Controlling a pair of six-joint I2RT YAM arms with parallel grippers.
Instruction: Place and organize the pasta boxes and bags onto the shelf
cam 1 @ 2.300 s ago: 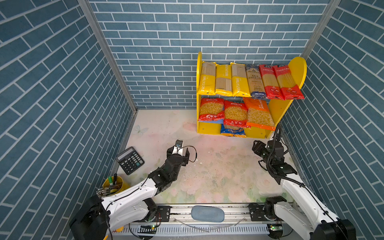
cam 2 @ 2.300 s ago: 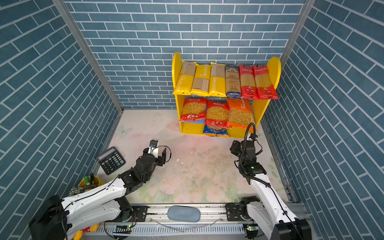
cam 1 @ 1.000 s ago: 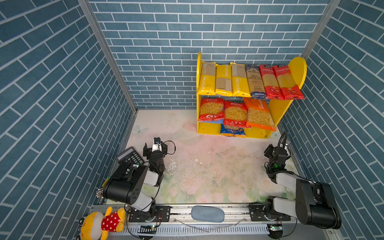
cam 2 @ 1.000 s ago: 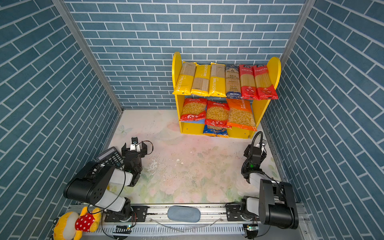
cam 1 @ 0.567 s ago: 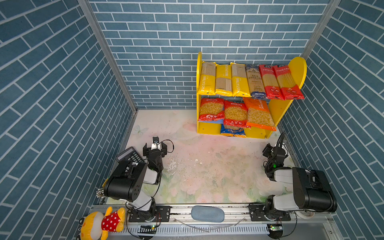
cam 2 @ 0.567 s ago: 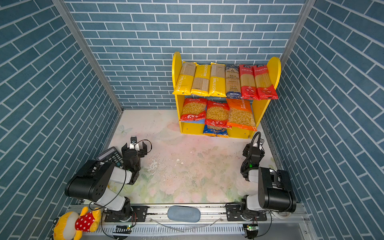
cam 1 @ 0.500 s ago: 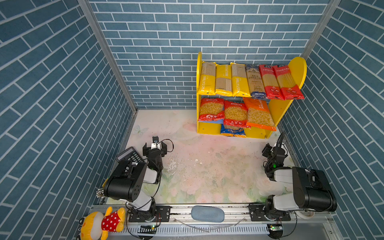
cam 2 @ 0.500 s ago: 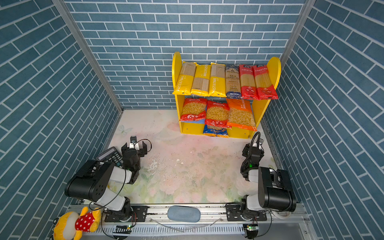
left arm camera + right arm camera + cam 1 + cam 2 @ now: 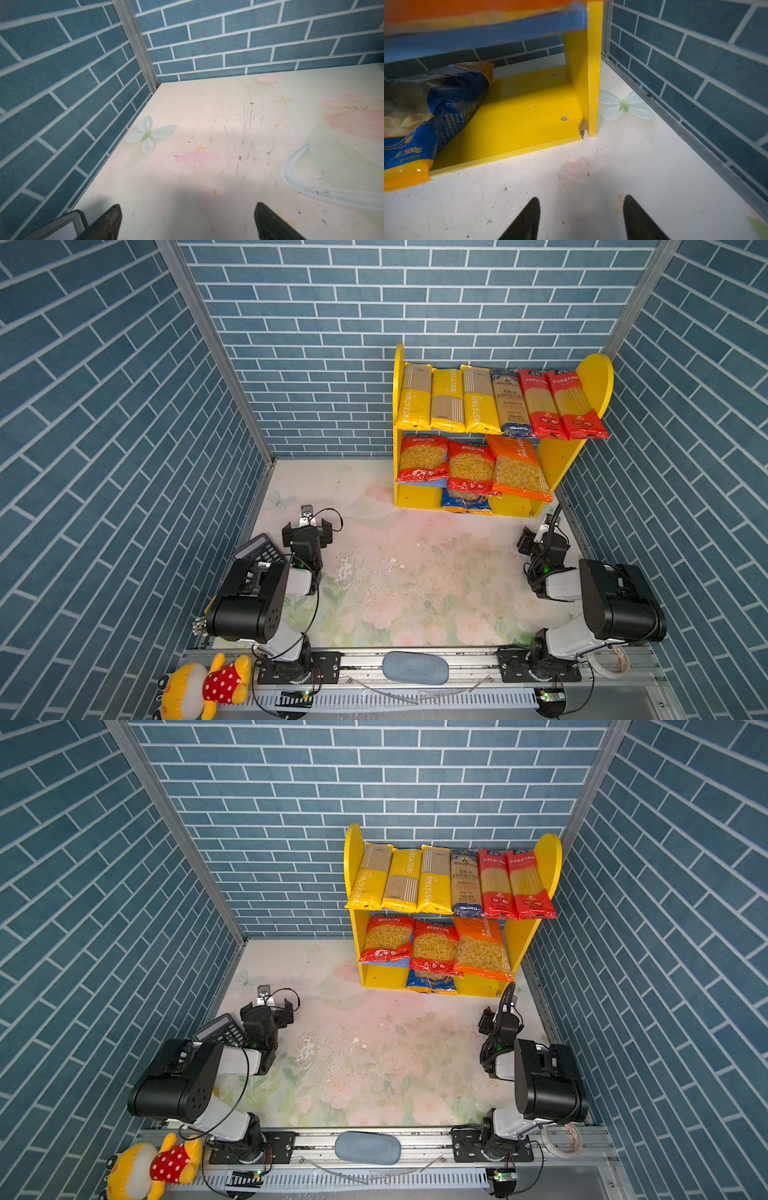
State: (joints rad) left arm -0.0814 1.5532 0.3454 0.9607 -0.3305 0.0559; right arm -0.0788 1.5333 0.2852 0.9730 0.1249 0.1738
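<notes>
Facing shelf (image 9: 519, 116) base, right claw (image 9: 581, 198) standing spread, empty, blue pasta bag (image 9: 446, 104) lying near, not touching. Left claw (image 9: 187, 205) gaping empty beside calculator (image 9: 257, 549), well apart from shelf.

Shelf (image 9: 595, 379): two-tier, yellow round-topped sides, upright against the back wall.
Top tier: six long packs touching side by side, front ends overhanging. These are three yellow-tan PASTATIME packs (image 9: 447, 402), a blue spaghetti bag (image 9: 510, 404) and two red spaghetti bags (image 9: 540, 406).
Lower tier: two red short-pasta bags (image 9: 422, 458) and an orange bag (image 9: 517, 468), overhanging the blue board (image 9: 488, 33).
Base strip (image 9: 519, 116): blue bag (image 9: 446, 108) marked "500g", its yellow-orange end seam poking out onto the surface.
</notes>
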